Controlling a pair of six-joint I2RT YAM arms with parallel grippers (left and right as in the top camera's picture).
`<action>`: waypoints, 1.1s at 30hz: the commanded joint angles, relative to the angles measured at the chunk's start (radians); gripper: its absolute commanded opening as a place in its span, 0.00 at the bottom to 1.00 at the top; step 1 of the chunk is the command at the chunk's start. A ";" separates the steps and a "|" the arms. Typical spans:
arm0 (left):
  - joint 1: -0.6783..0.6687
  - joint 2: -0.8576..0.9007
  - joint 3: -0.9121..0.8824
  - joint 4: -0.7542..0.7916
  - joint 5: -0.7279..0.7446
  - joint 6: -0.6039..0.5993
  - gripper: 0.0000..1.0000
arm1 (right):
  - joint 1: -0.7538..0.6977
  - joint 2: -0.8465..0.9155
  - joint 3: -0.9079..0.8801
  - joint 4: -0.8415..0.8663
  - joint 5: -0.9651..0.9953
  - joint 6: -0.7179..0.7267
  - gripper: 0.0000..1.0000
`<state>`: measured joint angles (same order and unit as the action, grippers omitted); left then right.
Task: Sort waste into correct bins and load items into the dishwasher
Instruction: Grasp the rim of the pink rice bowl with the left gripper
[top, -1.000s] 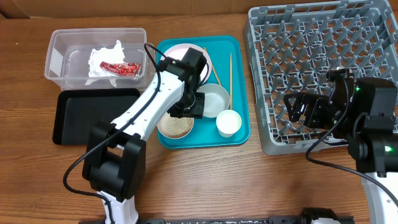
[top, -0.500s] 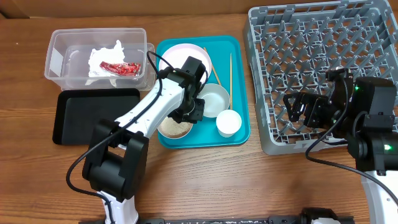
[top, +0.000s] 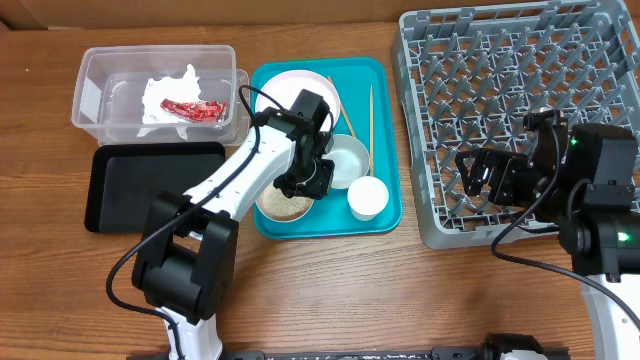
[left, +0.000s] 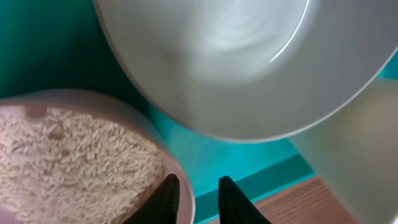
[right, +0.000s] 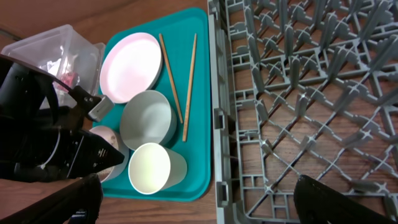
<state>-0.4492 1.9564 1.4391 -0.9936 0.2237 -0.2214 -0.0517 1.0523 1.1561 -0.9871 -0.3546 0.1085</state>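
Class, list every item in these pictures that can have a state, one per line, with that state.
clear tub: holds napkin and red wrapper
black tray: empty
rice plate: holds rice scraps, on teal tray
pink plate: empty
bowl: upright, empty
cup: upright, empty
chopsticks: lying on teal tray
dish rack: empty
left gripper: jaws astride rice plate rim, grip unclear
right gripper: open, above dish rack

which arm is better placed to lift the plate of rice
Left. The left fingers straddle the rim of the rice plate on the teal tray. The right fingers stand open over the dish rack, far from that plate.
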 joint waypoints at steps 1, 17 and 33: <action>0.005 0.000 0.003 -0.034 -0.063 0.080 0.24 | -0.004 -0.003 0.024 -0.008 -0.007 0.004 1.00; -0.006 0.000 -0.084 0.041 -0.101 0.076 0.17 | -0.004 -0.003 0.024 -0.029 -0.007 0.004 1.00; -0.003 -0.001 -0.045 -0.053 -0.100 0.064 0.04 | -0.004 -0.003 0.024 0.005 -0.006 0.004 1.00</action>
<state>-0.4522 1.9457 1.3808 -1.0073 0.1249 -0.1562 -0.0517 1.0523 1.1561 -0.9958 -0.3557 0.1093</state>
